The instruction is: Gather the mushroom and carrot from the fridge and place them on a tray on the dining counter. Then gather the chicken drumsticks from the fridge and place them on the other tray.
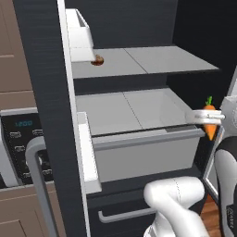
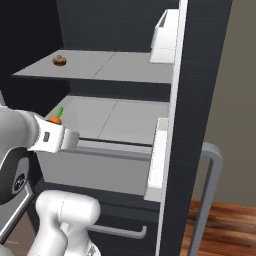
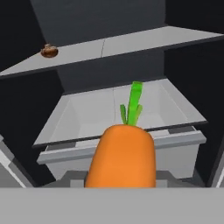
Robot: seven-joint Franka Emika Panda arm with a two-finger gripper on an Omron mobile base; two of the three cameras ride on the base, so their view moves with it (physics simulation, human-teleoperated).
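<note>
My gripper (image 1: 207,116) is shut on the orange carrot (image 1: 211,129), holding it in the air at the right, in front of the open fridge (image 1: 41,69). Close up in the hand view, the carrot (image 3: 121,157) points its green top toward the fridge interior. From the right base view the carrot (image 2: 54,120) peeks out above the hand. The dark brown mushroom (image 1: 97,60) sits on the upper grey shelf (image 1: 152,60) near its left end, also seen as the mushroom (image 2: 59,61) and mushroom (image 3: 49,50). The trays, dining counter and chicken drumsticks are out of view.
Below the shelf a grey drawer (image 1: 139,148) stands pushed in. The open fridge door (image 2: 200,100) carries white bins (image 2: 165,35) and a grey handle (image 2: 212,190). A black oven panel (image 1: 18,139) sits at the left. Wood floor (image 2: 225,225) lies at the lower right.
</note>
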